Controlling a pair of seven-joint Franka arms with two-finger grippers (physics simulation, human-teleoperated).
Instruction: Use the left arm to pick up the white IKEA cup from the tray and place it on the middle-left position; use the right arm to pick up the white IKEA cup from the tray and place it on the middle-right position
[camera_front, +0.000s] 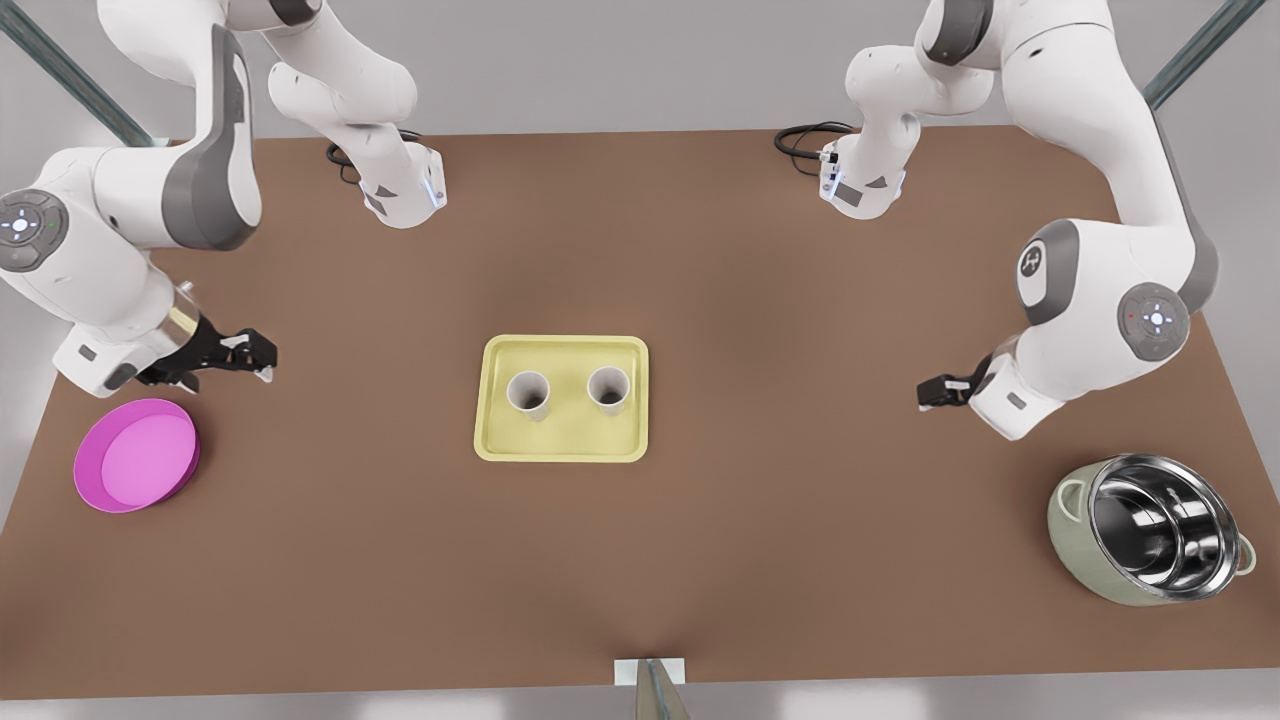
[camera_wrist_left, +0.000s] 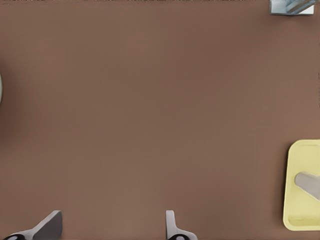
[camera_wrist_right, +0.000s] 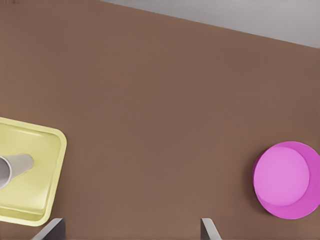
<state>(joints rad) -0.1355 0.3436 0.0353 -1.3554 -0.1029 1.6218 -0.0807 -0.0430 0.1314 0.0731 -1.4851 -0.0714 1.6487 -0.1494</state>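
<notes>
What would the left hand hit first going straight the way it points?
Most likely the bare table: the open left hand points down at it, with the tray off to one side. Depth is unclear.

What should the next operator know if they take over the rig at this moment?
Left hand: open, empty, above bare tabletop at the front view's right, between the tray and the pale green pot.
Right hand: open, empty, at the front view's left, near the magenta dish.
Both white cups stand upright on the tray: one toward the front view's left, the other toward its right.
Done: nothing; neither cup is grasped.
Left: each arm picks up a cup and sets it on the table at its side of the tray.
</notes>
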